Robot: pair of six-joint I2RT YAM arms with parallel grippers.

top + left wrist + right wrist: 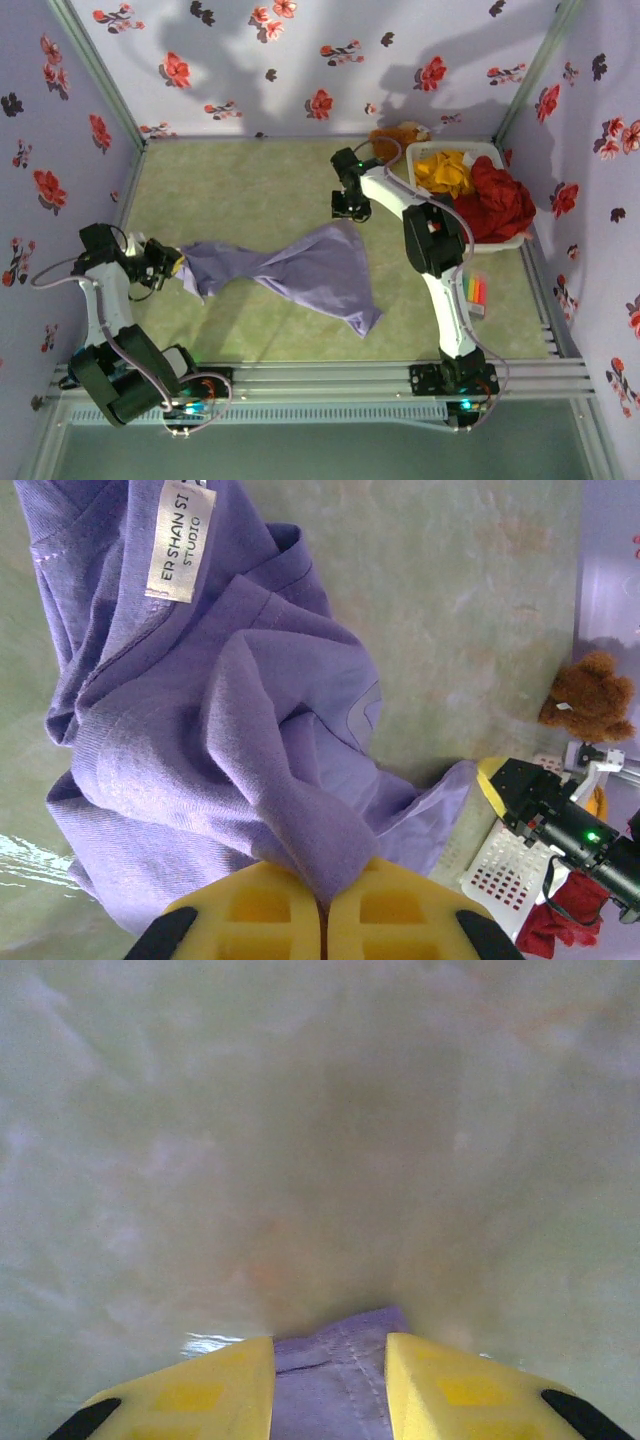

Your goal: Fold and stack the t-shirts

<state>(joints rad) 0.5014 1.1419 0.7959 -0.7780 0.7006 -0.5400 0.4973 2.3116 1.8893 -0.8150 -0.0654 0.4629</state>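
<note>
1. Left wrist view: we see the left gripper (323, 898) with its yellow fingers (260, 910) pressed together, pinching a fold of the large lavender-purple knit t-shirt (200, 730).
2. The right gripper (328, 1348) stands narrowly apart, a stitched hem of that shirt lying between.
3. We see the shirt stretched, rumpled, between both on the pale green mat (250, 190), with flower-printed lilac walls (300, 60) around.
4. At the right, a white plastic basket (497, 243) holds a red tee (500, 200) and an orange-yellow tee (445, 170).

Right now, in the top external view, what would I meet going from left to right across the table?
Left claw → lavender-purple cloth t-shirt → orange-yellow cloth t-shirt → red cloth t-shirt, the last two in a white plastic basket.
</note>
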